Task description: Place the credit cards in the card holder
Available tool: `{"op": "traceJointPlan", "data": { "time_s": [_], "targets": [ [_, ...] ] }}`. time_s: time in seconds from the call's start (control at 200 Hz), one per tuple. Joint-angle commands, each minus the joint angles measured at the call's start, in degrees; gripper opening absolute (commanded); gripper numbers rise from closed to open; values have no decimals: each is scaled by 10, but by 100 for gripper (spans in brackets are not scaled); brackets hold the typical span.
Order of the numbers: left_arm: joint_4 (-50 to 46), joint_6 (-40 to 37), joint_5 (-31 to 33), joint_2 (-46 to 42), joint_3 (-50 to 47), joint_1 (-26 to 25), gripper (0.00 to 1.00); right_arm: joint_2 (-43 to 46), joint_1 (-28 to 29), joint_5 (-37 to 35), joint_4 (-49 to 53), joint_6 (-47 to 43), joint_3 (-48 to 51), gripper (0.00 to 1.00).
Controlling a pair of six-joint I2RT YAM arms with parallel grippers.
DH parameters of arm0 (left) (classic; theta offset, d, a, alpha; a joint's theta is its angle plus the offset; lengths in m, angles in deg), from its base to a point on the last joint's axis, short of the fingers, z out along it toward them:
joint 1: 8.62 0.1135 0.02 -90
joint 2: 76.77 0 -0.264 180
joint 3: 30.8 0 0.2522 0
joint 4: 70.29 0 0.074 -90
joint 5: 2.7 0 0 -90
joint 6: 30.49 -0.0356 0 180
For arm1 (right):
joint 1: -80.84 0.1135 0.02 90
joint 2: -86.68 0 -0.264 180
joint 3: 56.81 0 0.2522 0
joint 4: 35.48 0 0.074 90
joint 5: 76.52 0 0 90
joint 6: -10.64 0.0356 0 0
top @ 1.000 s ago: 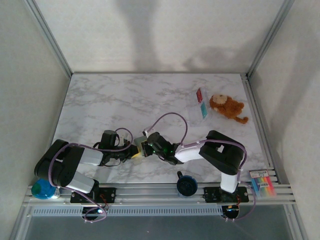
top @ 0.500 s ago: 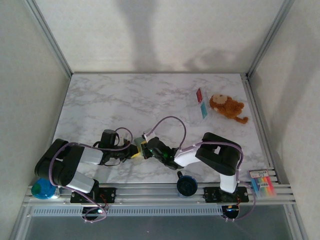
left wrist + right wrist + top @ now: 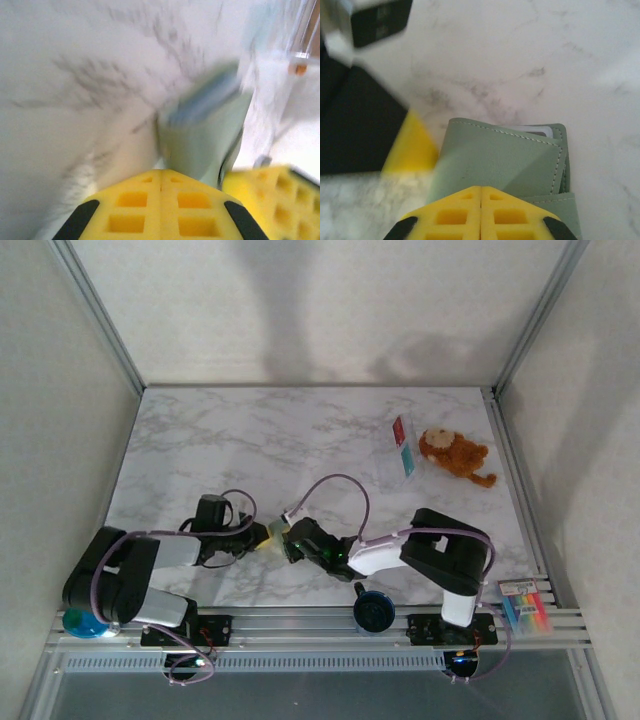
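White walls, marble table — your left gripper and right gripper both sit clenched, tips touching the card holder.

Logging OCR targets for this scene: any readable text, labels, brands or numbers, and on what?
No text can be read.
On the cards: any print is too small to read.
On the colourful pack by the right rail: a white label, too small to read.
On the holder: stitching only, no text.
On the black part in the right wrist view: pale marks, too blurred to read.
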Motion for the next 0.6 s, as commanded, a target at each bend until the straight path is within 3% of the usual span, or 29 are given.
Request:
{"op": "traceJointPlan", "data": {
  "time_s": [0.0, 0.15, 0.21, 0.295, 0.37, 0.471, 0.561, 0.596],
  "targets": [
    [-79, -21, 61, -57, 31, 12, 0, 23, -5, 61, 237, 2, -42, 7],
    [-162, -27, 105, -125, 65, 25, 1, 48, -35, 87, 279, -12, -104, 23],
    [-180, -29, 120, -140, 76, 27, 4, 57, -36, 87, 294, -23, -126, 30],
    [-204, -36, 135, -149, 88, 29, 13, 71, -38, 77, 334, -28, -159, 32],
    [-235, -56, 173, -154, 105, 30, 30, 99, -41, 66, 360, -32, -171, 39],
    [-300, -80, 283, -176, 139, 28, 59, 159, -53, 45, 381, -35, -164, 52],
    [-313, -113, 341, -233, 154, 22, 70, 232, -71, 20, 398, -39, -144, 68],
    [-309, -123, 357, -260, 151, 19, 96, 264, -80, 7, 401, -45, -133, 71]
  ]
}}
